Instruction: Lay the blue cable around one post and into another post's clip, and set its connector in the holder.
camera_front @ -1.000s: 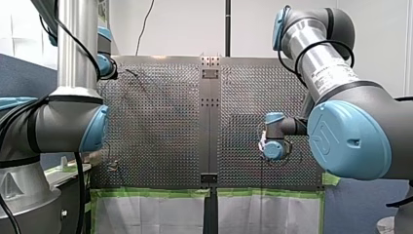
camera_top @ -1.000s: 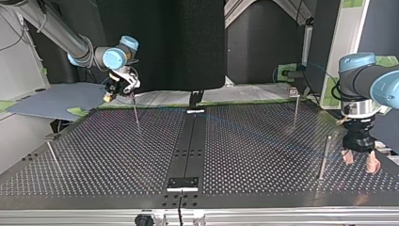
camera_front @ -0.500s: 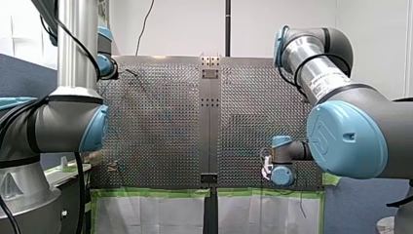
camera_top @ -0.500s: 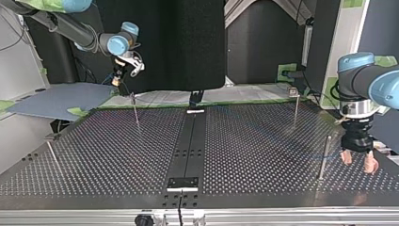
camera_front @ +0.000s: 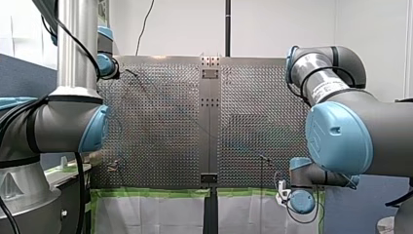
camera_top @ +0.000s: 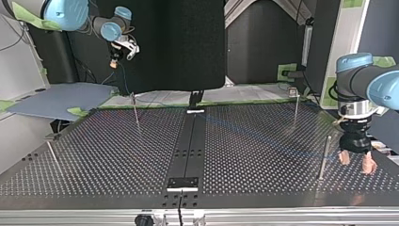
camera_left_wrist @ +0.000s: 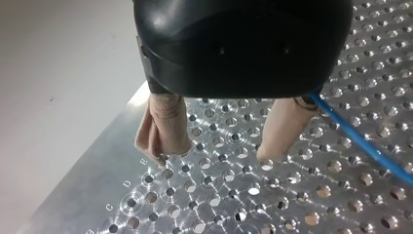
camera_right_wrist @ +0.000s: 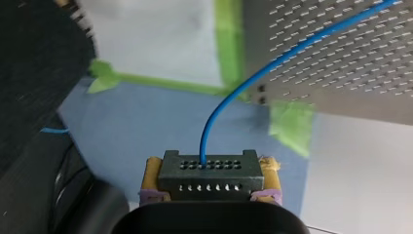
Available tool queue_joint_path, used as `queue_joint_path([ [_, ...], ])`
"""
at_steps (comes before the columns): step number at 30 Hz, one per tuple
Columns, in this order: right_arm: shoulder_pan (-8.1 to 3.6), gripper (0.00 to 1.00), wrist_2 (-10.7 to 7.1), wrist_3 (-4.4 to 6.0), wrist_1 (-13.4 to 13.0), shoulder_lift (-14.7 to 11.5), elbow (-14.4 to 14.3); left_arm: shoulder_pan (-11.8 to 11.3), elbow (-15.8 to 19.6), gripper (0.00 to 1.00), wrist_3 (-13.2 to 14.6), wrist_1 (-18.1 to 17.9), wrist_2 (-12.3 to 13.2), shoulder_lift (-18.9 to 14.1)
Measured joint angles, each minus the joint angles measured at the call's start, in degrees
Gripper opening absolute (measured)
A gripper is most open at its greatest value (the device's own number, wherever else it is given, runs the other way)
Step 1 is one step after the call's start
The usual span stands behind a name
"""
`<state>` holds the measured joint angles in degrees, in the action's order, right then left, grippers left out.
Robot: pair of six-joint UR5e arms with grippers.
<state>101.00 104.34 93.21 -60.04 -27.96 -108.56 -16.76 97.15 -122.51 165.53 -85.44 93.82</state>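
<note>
Currently, right jaws closed on the black connector (camera_right_wrist: 209, 168), gripped betw. yellow pads (camera_right_wrist: 154, 171) and held off the tabletop (camera_right_wrist: 350, 73), beyond its edge w/ green tape (camera_right_wrist: 229, 44). Blue cable (camera_right_wrist: 272, 63) exits the connector ahead of the jaws and curves across over the tabletop. Left jaws open, beige pads (camera_left_wrist: 165, 126) apart, bare perforated tabletop showing betw. them, tips just above it nr its edge. Cable passes beside one left pad, outside the gap; contact cannot be told. Top view: left jaws stand near a post (camera_top: 324, 155) on the tabletop.
</note>
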Motion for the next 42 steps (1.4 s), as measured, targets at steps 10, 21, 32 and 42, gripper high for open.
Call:
queue_joint_path([
  [10, -5.13, 0.00, -5.11, -1.48, -5.13, -2.43, -4.64, 0.23, -0.12, 1.00, 0.14, 0.06, -0.03, -0.01],
  [21, -5.95, 0.00, -10.93, -0.37, -4.79, -8.20, -1.10, 0.37, -0.09, 1.00, 0.17, 0.05, -0.11, 0.00],
  [32, -1.09, 0.00, -15.99, 3.81, -2.41, -13.25, 1.53, 0.34, -0.13, 1.00, 0.17, -0.09, -0.12, 0.00],
  [42, -0.90, 0.00, -21.93, 7.21, 0.65, -19.21, 4.91, 0.37, -0.21, 1.00, 0.41, 0.03, -0.14, 0.00],
])
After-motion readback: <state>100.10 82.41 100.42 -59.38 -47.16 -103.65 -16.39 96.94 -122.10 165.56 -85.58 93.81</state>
